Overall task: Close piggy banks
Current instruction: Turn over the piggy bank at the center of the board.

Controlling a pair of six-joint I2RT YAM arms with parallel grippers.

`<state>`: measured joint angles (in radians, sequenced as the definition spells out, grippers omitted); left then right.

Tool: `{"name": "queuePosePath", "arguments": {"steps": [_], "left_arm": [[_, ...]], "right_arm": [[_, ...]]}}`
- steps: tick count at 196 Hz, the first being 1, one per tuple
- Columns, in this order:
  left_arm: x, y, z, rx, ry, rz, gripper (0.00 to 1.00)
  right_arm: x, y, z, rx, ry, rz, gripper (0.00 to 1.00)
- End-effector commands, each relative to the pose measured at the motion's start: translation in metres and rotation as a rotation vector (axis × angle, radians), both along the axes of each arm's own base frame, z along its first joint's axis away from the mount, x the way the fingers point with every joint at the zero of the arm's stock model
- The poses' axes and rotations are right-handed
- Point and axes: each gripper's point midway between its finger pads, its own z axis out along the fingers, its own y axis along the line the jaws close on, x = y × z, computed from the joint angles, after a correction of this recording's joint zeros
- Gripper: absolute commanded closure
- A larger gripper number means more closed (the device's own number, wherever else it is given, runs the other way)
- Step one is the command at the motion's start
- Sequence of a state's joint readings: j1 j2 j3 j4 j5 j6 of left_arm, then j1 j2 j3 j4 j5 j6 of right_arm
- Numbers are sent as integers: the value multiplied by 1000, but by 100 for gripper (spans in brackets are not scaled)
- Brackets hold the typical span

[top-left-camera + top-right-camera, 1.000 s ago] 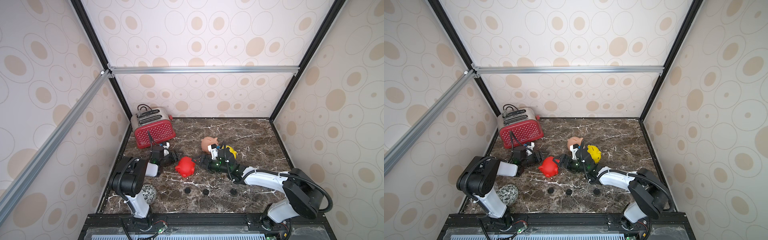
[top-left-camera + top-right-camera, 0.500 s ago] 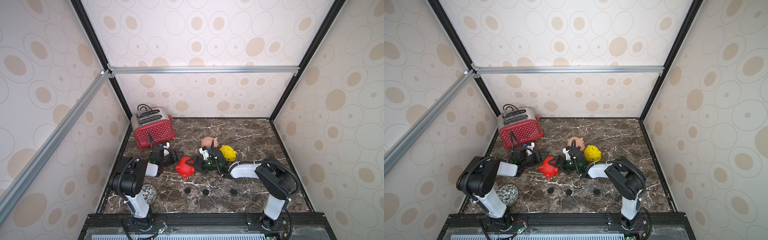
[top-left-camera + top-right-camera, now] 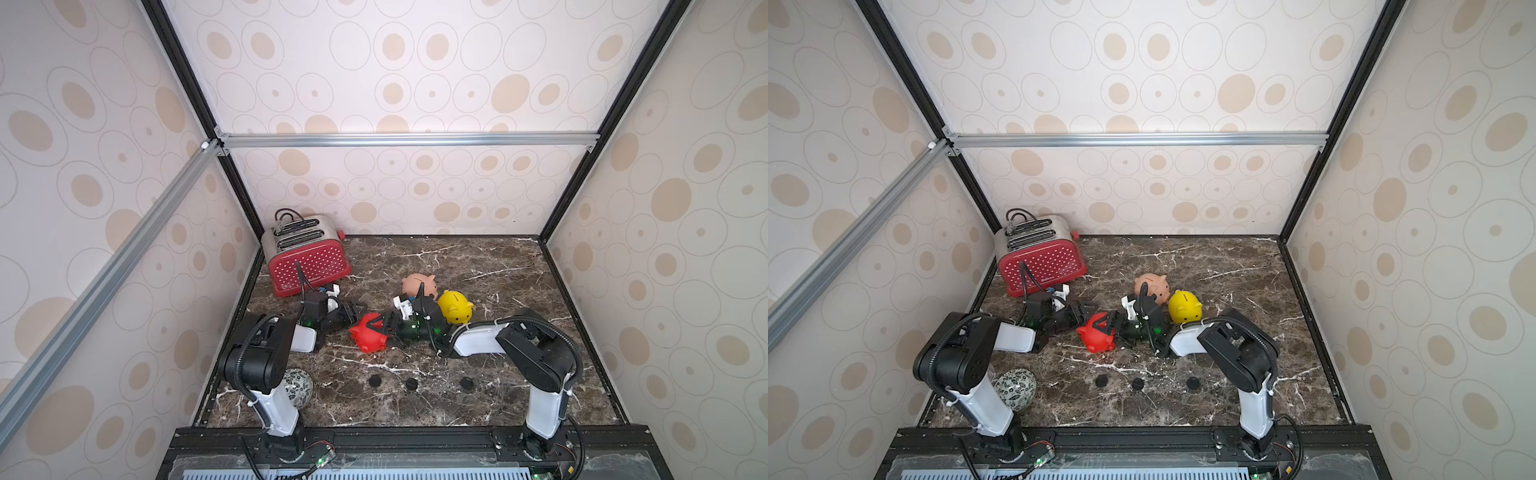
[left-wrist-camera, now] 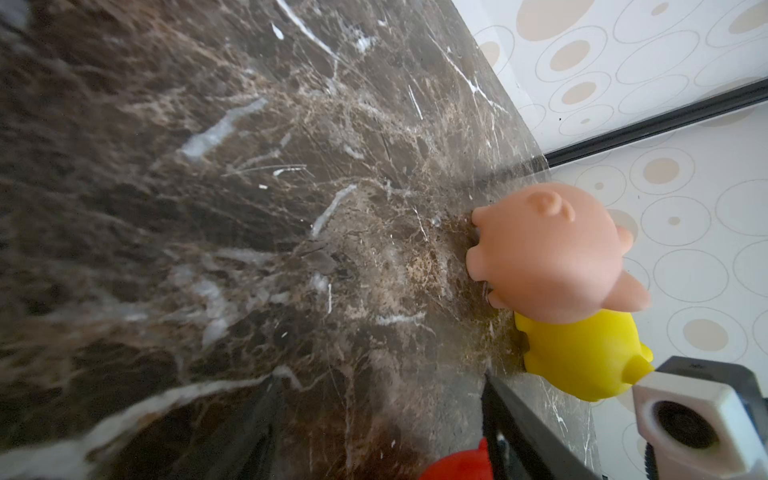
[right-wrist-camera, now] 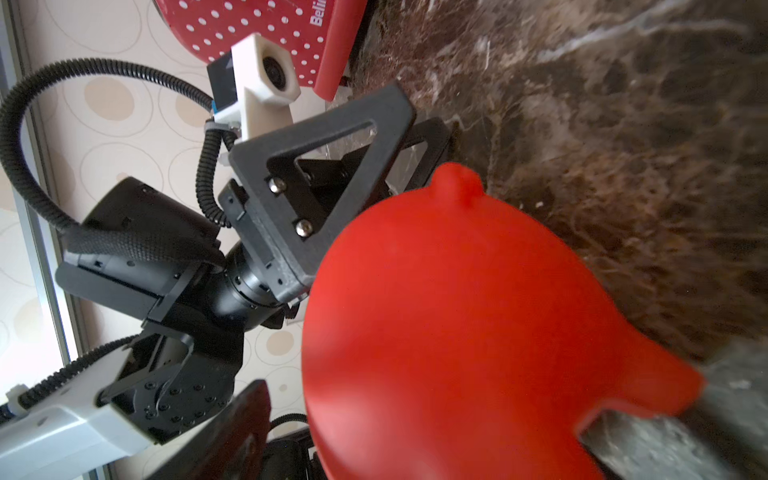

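Observation:
The red piggy bank (image 3: 368, 336) (image 3: 1096, 334) lies tipped on the marble floor between both arms. My right gripper (image 3: 382, 328) (image 5: 415, 415) is open around it; in the right wrist view the pig (image 5: 457, 332) fills the jaws, with a gap on one finger's side. My left gripper (image 3: 359, 311) (image 4: 380, 376) is open and empty on the pig's far left side, and the pig (image 4: 453, 467) is just beside one finger. The peach-pink piggy bank (image 3: 417, 284) (image 4: 544, 253) and the yellow one (image 3: 455, 307) (image 4: 582, 353) stand close together behind my right wrist.
A red polka-dot toaster (image 3: 309, 259) stands in the back left corner, right behind the left gripper. A patterned ball (image 3: 298, 384) lies at the left arm's base. Three small black discs (image 3: 411, 383) lie in a row on the floor near the front. Walls enclose three sides.
My right gripper has swung left, away from the peach and yellow pigs, and now stands around the red pig with its jaws narrowing. The left arm has not moved.

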<state>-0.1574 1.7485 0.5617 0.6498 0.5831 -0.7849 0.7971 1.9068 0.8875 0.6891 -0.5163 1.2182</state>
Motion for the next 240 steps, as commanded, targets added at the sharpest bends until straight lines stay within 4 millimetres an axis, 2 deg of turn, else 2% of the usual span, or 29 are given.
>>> {"name": "queuePosePath", "arguments": {"steps": [1,37,62,125,202,240], "left_arm": [[-53,9,-71,71,305,3,24],[-55,9,-73,68,308,3,24],[-55,9,-74,70,310,1,24],[-60,11,-81,90,324,-1,24],[-62,12,-86,92,331,-3,24],[-60,11,-85,88,325,-2,24]], "right_arm": [[2,12,10,56,-2,20,17],[4,10,10,28,-16,-1,24],[5,6,20,2,-16,-20,26],[0,10,70,24,-96,5,26],[-11,17,58,-175,-102,77,26],[-9,11,58,-261,-123,83,26]]}}
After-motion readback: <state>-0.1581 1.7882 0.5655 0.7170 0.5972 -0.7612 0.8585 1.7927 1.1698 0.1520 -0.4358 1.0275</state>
